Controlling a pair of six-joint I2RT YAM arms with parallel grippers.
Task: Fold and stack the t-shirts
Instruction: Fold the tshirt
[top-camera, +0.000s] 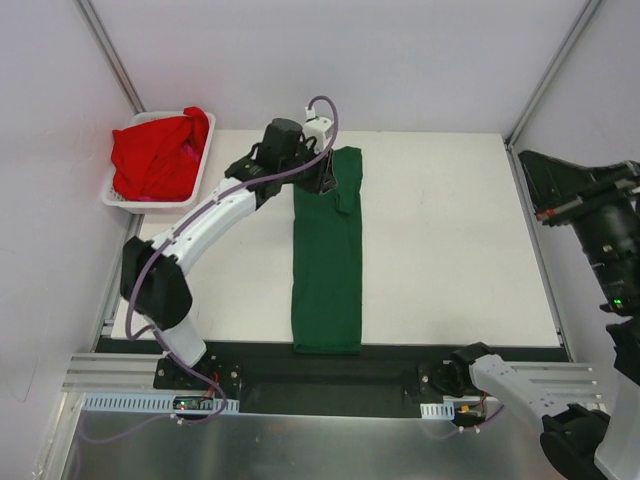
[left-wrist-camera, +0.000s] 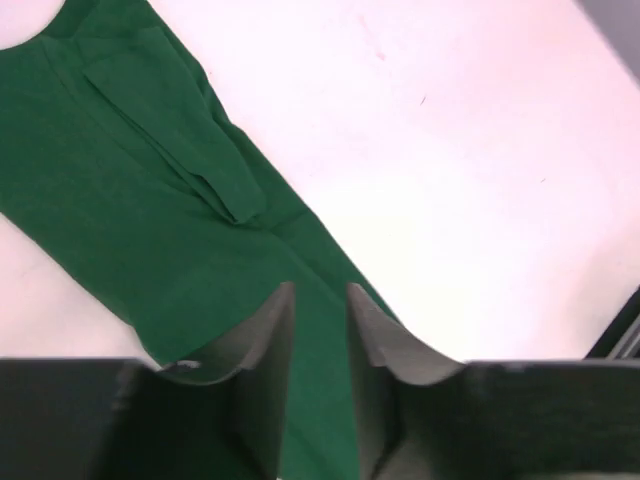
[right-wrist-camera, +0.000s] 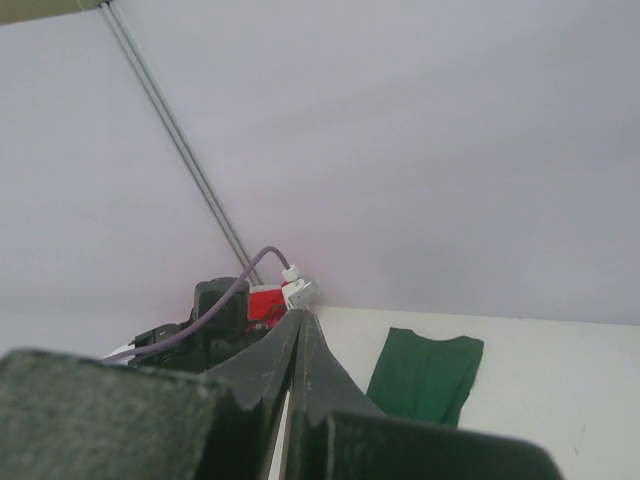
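Green t-shirt (top-camera: 327, 265) lying as a long strip down the centre of the top view; left gripper (left-wrist-camera: 320, 292) over its upper end, jaws slightly apart, gripping nothing; right gripper (right-wrist-camera: 303, 318) shut, empty; probably best to pinch both layers squarely before folding.

The left arm (top-camera: 215, 215) rises from its base at the near left, bends at an elbow out to the left, and stretches its white forearm toward the far middle. Its wrist tips downward. The left gripper (left-wrist-camera: 320, 305) points down with its two fingers slightly parted and a narrow gap between them. The right arm (top-camera: 510, 378) sits folded at the near right, its wrist high by the right edge. The right gripper (right-wrist-camera: 302, 325) has its fingers pressed together, aimed toward the far left.
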